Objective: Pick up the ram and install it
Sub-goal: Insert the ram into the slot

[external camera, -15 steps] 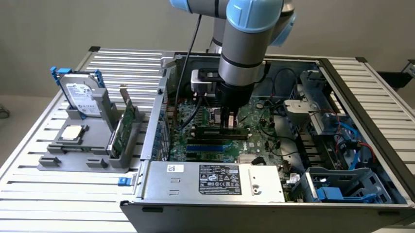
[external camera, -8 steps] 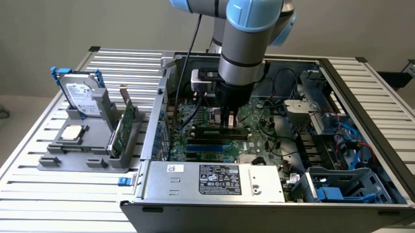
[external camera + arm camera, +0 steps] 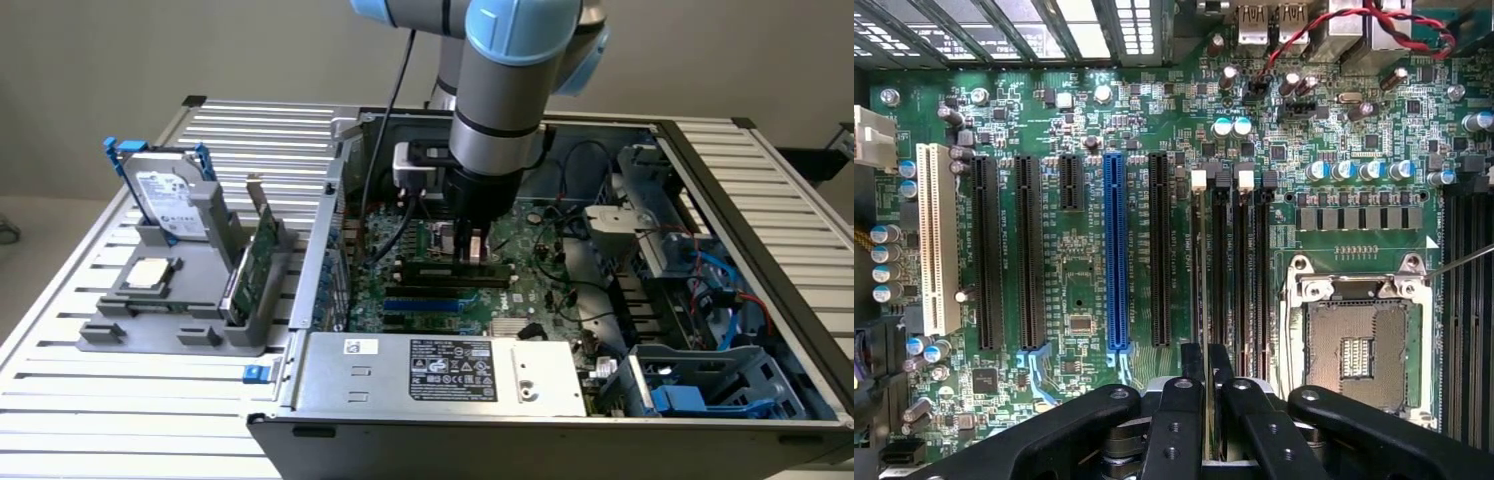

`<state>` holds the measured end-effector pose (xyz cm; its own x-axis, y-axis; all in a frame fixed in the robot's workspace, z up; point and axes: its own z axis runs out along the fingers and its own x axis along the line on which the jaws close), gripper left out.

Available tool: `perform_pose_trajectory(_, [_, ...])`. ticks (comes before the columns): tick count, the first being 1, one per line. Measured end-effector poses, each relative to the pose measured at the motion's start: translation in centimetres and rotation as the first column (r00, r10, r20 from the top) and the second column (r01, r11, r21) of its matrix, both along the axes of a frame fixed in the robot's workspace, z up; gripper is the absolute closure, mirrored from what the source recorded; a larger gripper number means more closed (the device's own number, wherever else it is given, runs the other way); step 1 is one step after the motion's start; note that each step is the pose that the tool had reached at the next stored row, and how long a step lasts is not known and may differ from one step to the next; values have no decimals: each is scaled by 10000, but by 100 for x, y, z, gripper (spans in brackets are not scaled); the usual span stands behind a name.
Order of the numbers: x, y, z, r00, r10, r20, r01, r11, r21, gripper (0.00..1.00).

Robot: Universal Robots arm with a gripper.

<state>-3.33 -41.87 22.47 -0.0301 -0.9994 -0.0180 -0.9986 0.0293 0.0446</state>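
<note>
**Entry: ram [image 3: 1206,375], in hand**

Location: pinched edge-on in the pincer [image 3: 469,250], low over the memory slots [image 3: 1229,270] just beside the CPU socket [image 3: 1354,350], on the side toward the blue PCIe slot [image 3: 1116,250]. Lined up lengthwise with the slots; not seen seated.

Pincer state: closed on the ram, fingers [image 3: 1174,420] narrow, one on each flat face.

Handling (judged): light, thin and stiff, yet brittle under twist. Smooth faces, likely to slip if tilted. Best taken mid-length on the flat faces near the upper edge, well away from the contact edge, so as to press down evenly.

Edges:
- white latches [image 3: 1200,180] at the slot ends farther from the pincer
- neighbouring slots packed close, little sideways allowance
- bare contact field of the CPU socket just beside, not to be brushed
- capacitors [image 3: 1232,127] past the latches, away from the CPU socket

Open room: computer case [image 3: 327,250] lidless, free above the CPU socket. Power supply [image 3: 441,370] and the worktop [image 3: 80,390] outside the case well apart from the CPU socket.
</note>
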Motion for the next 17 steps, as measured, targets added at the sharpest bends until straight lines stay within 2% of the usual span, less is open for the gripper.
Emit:
perform_pose_trajectory(4, [2,1,-5,10000,4,-2,-4,10000,-30,86])
perform_pose_trajectory(17, [12,15,-5,10000,42,-3,-42,10000,-52,86])
